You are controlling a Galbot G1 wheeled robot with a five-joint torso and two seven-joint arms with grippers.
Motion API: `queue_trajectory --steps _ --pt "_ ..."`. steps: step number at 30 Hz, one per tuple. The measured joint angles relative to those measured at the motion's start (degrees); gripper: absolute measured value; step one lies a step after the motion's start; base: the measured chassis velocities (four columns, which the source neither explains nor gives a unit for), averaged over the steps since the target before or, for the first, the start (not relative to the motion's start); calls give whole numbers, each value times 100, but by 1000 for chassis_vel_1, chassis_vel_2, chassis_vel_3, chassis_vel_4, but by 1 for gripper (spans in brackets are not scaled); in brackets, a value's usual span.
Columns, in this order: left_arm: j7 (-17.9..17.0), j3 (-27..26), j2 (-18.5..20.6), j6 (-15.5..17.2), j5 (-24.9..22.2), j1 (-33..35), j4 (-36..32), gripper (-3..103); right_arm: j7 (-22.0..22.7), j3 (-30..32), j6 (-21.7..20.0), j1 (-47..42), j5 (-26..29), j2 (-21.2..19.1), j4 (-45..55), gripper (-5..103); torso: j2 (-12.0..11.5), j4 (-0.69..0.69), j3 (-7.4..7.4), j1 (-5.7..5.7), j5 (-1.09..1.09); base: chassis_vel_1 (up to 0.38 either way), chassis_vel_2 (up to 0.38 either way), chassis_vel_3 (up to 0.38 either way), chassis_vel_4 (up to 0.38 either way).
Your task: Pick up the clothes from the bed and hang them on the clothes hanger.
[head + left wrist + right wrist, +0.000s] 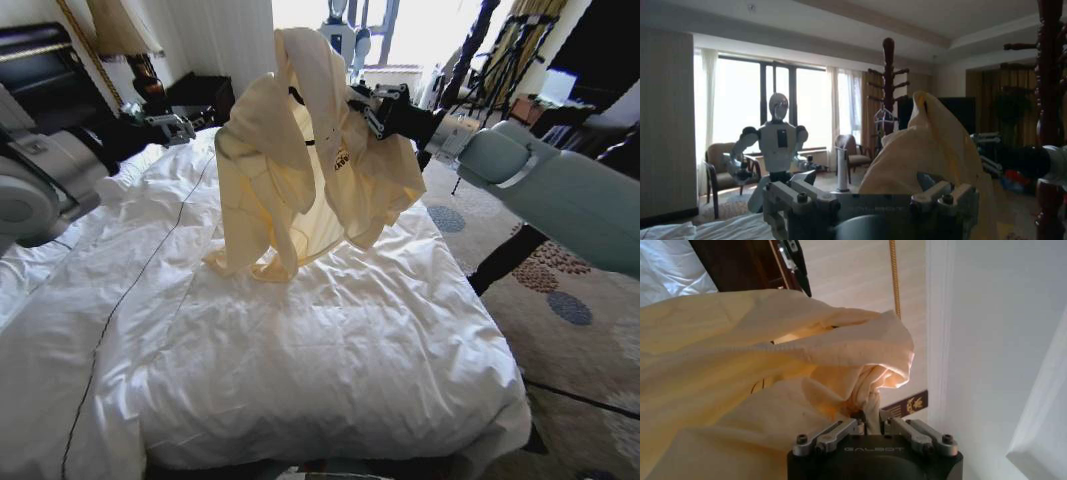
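The right gripper (368,112) is clamped on a bunch of the yellow top (305,160), holding it up above the bed (330,340), its hem brushing the white duvet. The left gripper (183,127) hovers beside the top with fingers apart, gripping nothing.

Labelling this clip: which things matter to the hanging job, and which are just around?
Job: top, pinched in the right gripper above the bed; left gripper beside it.
Around: lamp, coat stand, white humanoid robot, armchair.
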Motion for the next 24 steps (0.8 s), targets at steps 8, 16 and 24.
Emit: queue_trajectory --steps 8,16,24 --pt "811 5 52 46 47 21 14 100 93 17 153 -27 -117 67 -68 5 0 0 0 0 0 0 0 0 0" --pt "932 102 -4 129 293 63 73 100 158 41 334 16 -106 159 -40 5 0 0 0 0 -2 0 0 0 0" --pt "904 112 3 138 285 62 121 100 172 30 531 24 -118 126 -21 5 0 -1 0 0 -1 0 0 0 0"
